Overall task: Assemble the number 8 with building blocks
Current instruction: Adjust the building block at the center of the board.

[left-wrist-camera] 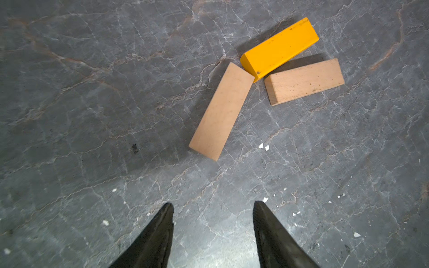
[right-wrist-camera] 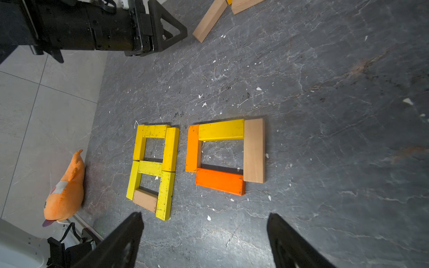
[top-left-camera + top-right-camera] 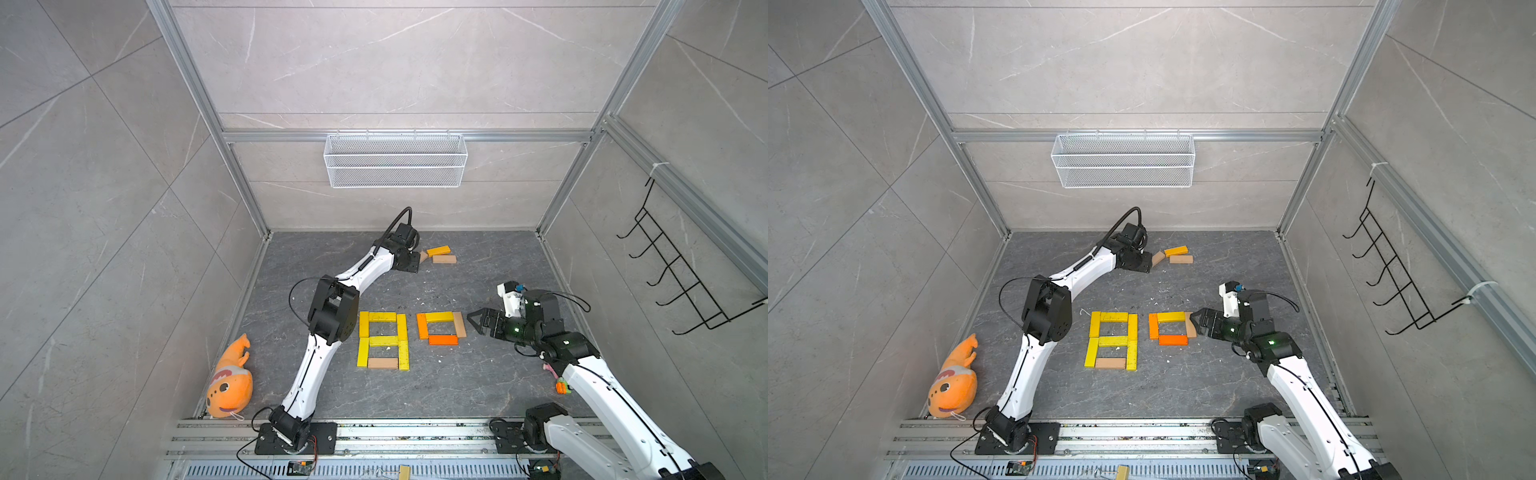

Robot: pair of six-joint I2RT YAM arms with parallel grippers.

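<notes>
Left arm (image 3: 309, 374) is rising from its base with the elbow lifted, and the forearm is stretching toward the far wall. The wrist is tipping down at the dark stone tabletop (image 3: 478, 386). Left gripper (image 1: 213, 207) is hovering with its jaws apart and nothing between them (bare stone only in the wrist view).

Just past its fingertips three loose blocks are lying flat. A tan block (image 1: 221, 111) is pointing its long axis away from the gripper, somewhat slanted. A yellow block (image 1: 279, 46) and a second tan block (image 1: 304, 81) are lying crosswise to it, almost parallel to each other. The yellow one's corner is touching the first tan block's far end.

Right arm (image 3: 602, 390) is bending low from the right side. Right gripper (image 2: 205, 215) is pointing toward the middle, jaws spread wide and empty. Its tip is sitting just beside the tan side of a square of four blocks (image 3: 436, 317) (orange, yellow, tan, orange).

Beside the square, across a narrow gap, a figure eight (image 3: 382, 341) of seven blocks is lying flat. Its four yellow side bars are running near-to-far and its three crossbars left-to-right, the nearest one tan.

A plush fish (image 3: 230, 382) is lying against the left wall.
</notes>
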